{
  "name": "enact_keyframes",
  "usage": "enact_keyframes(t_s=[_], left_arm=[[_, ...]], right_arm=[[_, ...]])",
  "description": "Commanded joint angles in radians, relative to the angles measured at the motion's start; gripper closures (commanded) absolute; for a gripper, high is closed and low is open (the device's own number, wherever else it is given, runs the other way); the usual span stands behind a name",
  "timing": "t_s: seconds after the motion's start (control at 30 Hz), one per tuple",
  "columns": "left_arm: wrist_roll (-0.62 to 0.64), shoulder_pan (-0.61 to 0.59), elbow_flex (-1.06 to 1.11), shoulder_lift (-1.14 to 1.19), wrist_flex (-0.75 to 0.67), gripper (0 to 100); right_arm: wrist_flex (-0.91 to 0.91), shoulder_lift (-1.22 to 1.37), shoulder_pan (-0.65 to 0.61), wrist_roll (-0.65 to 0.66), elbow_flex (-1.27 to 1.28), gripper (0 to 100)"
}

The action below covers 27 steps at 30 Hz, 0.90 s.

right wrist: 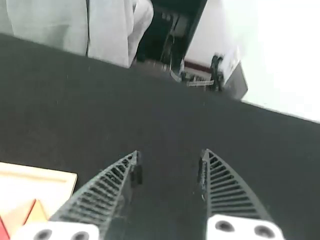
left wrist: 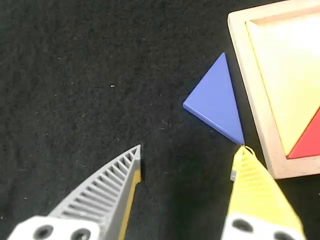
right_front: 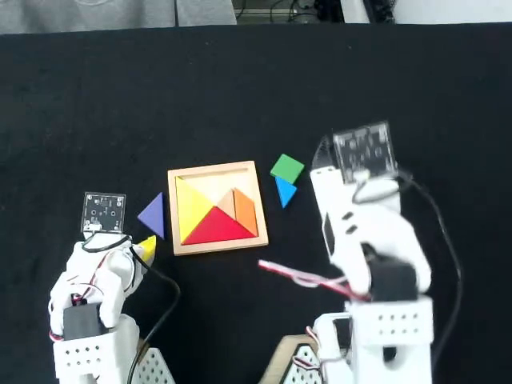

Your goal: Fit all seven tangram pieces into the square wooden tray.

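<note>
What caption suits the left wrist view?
Open left tool beside the blue triangle, its yellow finger at the triangle's corner, just outside the wooden tray.

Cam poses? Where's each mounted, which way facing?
High view: overhead, looking down on the table; both arms show.
Left wrist view: on left arm, facing down at blue-purple triangle; open left gripper shows.
Right wrist view: on right arm, facing across table toward room; open right gripper shows.
Shared: tray corner in both wrist views.

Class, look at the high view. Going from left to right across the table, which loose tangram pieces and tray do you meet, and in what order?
Blue-violet triangle → square wooden tray → green square. The small blue triangle overlaps the green square's span, so it is left unplaced.
</note>
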Motion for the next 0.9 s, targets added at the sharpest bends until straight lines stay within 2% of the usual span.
enact_keyframes(t_s=[0.0, 0.67, 0.87], left_arm=[[0.009, -0.012, 0.021, -0.006, -0.015, 71], [0.005, -0.008, 0.021, -0.006, -0.015, 71], [0.005, -0.008, 0.021, -0.006, -0.015, 71]], right_arm=[[0.057, 0.251, -0.009, 0.005, -0.214, 80.1], [0.374, 1.158, -0.021, 0.017, -0.863, 80.1], [0.489, 1.356, -0.021, 0.161, -1.096, 80.1]])
